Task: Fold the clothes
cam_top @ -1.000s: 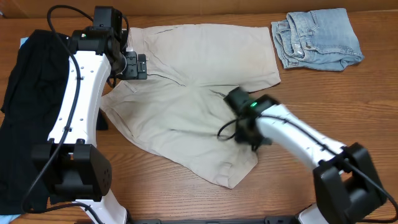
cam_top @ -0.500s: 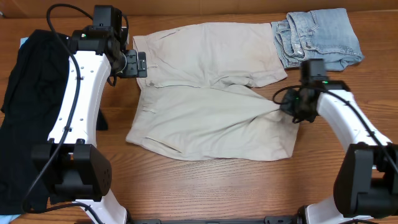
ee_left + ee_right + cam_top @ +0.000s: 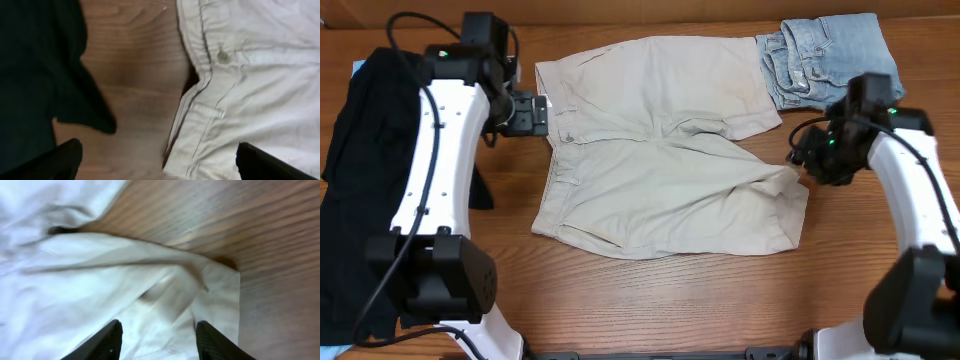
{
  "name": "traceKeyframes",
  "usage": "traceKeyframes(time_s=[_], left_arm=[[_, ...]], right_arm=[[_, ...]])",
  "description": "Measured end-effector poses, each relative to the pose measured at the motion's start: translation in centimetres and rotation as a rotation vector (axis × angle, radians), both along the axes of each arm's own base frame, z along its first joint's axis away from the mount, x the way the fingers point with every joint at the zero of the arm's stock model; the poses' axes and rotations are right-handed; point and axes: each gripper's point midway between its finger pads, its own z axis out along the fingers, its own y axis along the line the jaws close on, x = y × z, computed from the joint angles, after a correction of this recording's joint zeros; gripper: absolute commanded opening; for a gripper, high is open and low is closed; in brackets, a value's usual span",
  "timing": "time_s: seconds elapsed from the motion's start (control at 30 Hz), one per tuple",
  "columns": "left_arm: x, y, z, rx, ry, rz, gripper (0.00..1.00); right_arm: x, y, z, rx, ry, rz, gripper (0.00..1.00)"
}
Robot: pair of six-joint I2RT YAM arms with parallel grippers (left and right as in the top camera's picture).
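The pale beige shorts [image 3: 660,160] lie spread flat in the middle of the table, waistband to the left, both legs pointing right. My left gripper [image 3: 532,112] is open at the waistband's left edge; its wrist view shows the waistband button [image 3: 223,56] and a belt loop, with the fingers [image 3: 157,162] wide apart over wood and cloth. My right gripper [image 3: 808,158] is open above the lower leg's hem corner. In the right wrist view the fingers [image 3: 159,340] straddle the beige cloth [image 3: 100,290] without pinching it.
A folded light-blue denim piece [image 3: 832,62] lies at the back right, touching the upper leg's hem. A large black garment [image 3: 365,170] covers the table's left side and shows in the left wrist view [image 3: 35,65].
The right gripper dragged the lower leg from the front centre out to the right, then let go and lifted off. The shorts now lie flat. The left gripper stayed at the waistband.
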Motion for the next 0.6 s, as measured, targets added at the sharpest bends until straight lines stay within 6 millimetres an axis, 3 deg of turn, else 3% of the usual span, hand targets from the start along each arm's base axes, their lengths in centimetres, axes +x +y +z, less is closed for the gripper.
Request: traceKeyframes(time_s=[0.1,0.17,0.2,0.3,0.37,0.47,0.53,0.6], left_arm=[[-0.8,0.4,2.1,-0.006,-0.028,0.019,1.00],[-1.6,0.5,4.0,-0.009,-0.071,0.034,1.00],[-1.9,0.5,5.0,-0.011,-0.095,0.037,1.00],[-2.8,0.0,8.6,-0.038,-0.205,0.035,1.00],[-2.3,-1.0,10.7,-0.079,-0.301,0.013,1.00],[0.3,-3.2,12.8,-0.138,-0.443,-0.048,1.00],[2.7,-4.8,12.6,-0.168,-0.501,-0.090,1.00],[4.6,-6.1,10.8,-0.193,-0.497,-0.120,0.99]], right_arm=[[-0.5,0.3,4.3,-0.005,-0.093,0.008,0.52],[-1.5,0.6,7.4,-0.010,-0.168,0.011,0.58],[-2.3,0.8,8.9,-0.013,-0.207,0.014,0.63],[-4.5,1.3,12.7,-0.018,-0.307,0.011,0.91],[-5.8,1.5,14.1,-0.021,-0.345,0.012,1.00],[-6.7,1.6,14.8,-0.023,-0.358,0.020,1.00],[-6.8,1.7,14.6,-0.021,-0.349,0.019,1.00],[-6.5,1.8,14.2,-0.008,-0.331,0.023,1.00]])
